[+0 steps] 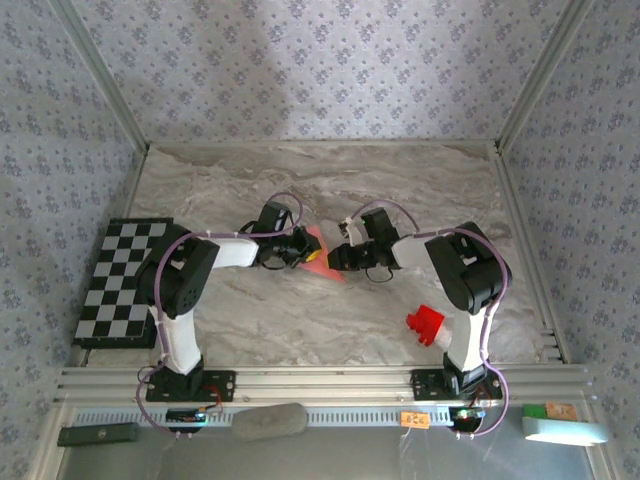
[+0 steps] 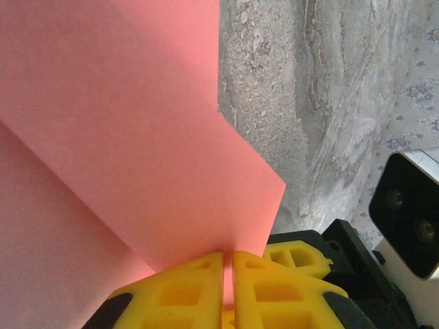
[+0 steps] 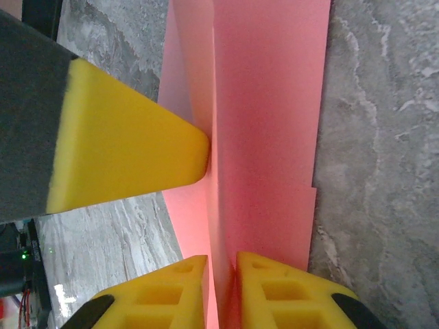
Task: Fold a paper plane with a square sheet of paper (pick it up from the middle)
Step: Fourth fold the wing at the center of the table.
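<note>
The salmon-pink square sheet of paper [image 1: 318, 250] is folded into layers and held above the middle of the table between both arms. Whether it has the pointed shape of a paper plane I cannot tell. My left gripper [image 1: 300, 250] is shut and presses against it. In the left wrist view the yellow pads [image 2: 185, 295] press against the face of the paper [image 2: 137, 137]. My right gripper [image 3: 221, 274] straddles an upright fold of the paper [image 3: 267, 123] with its jaws slightly apart. A left finger [image 3: 123, 151] presses the fold from the side.
A small red block [image 1: 424, 324] sits on the marble table [image 1: 400, 190] near the right arm's base. A black-and-white chequered board [image 1: 120, 285] lies at the left edge. Patterned walls enclose three sides. Small items [image 1: 268, 421] lie on the near ledge.
</note>
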